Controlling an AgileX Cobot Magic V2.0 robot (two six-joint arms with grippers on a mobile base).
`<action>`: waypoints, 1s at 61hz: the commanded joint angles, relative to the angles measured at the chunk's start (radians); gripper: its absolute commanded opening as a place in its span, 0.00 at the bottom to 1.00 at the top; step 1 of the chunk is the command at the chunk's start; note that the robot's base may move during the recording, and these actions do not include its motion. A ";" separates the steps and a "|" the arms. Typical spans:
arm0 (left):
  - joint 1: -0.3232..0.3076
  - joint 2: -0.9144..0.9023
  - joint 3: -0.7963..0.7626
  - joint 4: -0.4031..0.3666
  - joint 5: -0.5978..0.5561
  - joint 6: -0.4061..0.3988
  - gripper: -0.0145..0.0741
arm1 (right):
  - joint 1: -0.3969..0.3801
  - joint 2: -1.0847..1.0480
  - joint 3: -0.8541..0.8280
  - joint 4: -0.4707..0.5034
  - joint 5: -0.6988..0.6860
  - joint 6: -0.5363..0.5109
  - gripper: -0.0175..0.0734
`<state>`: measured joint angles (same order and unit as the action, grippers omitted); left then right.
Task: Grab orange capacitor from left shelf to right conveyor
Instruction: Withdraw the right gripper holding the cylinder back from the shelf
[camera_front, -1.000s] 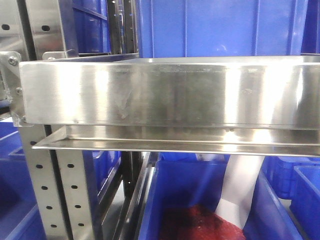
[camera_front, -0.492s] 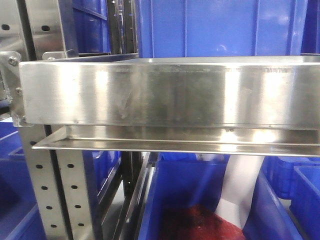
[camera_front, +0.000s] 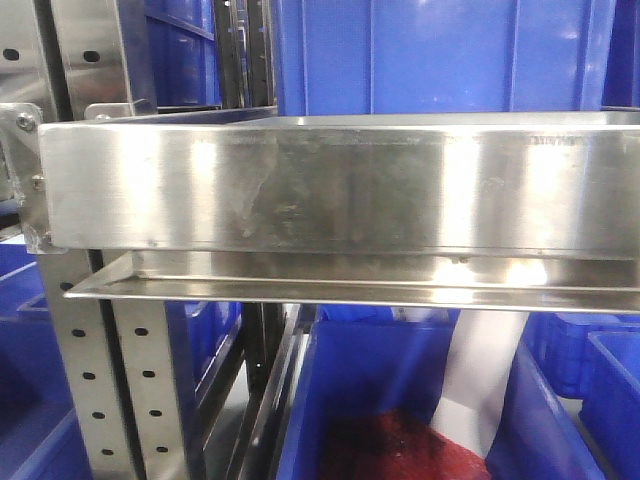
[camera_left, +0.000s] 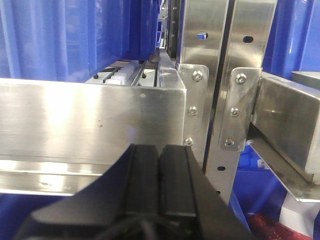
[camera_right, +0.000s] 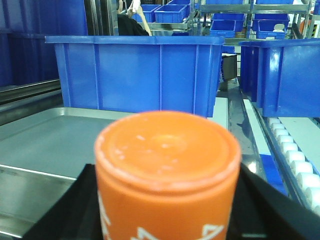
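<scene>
**Right gripper (camera_right: 167, 215) clamps the orange capacitor (camera_right: 167, 165), whose flat top fills the right wrist view, with black fingers (camera_right: 55, 210) pressed against either side.**

Behind it lie a shallow silver tray (camera_right: 50, 135) and a blue bin (camera_right: 135, 75) whose wall hides its contents; white rollers (camera_right: 295, 160) line the right edge. The capacitor's white printing is blurred and cropped. The left gripper (camera_left: 160, 180) hangs before the left shelf (camera_left: 90, 125), pads flat together, nothing between them. Seen from the front, the shelf's tall shiny lip screens whatever lies inside. Beneath it, a lower blue bin (camera_front: 380, 365) holds dark red material (camera_front: 400, 440), partly covered by a white sheet (camera_front: 485, 370) and cut off by the frame.
</scene>
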<state>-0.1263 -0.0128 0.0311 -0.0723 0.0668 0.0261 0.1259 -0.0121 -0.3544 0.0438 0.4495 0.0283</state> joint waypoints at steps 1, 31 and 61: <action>0.000 -0.012 -0.004 -0.002 -0.091 -0.002 0.02 | -0.006 0.008 -0.029 0.000 -0.102 -0.003 0.29; 0.000 -0.012 -0.004 -0.002 -0.091 -0.002 0.02 | -0.006 0.008 -0.029 0.000 -0.102 -0.003 0.29; 0.000 -0.012 -0.004 -0.002 -0.091 -0.002 0.02 | -0.006 0.008 -0.029 0.000 -0.102 -0.003 0.29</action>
<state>-0.1263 -0.0128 0.0311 -0.0723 0.0668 0.0261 0.1259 -0.0121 -0.3544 0.0438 0.4495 0.0283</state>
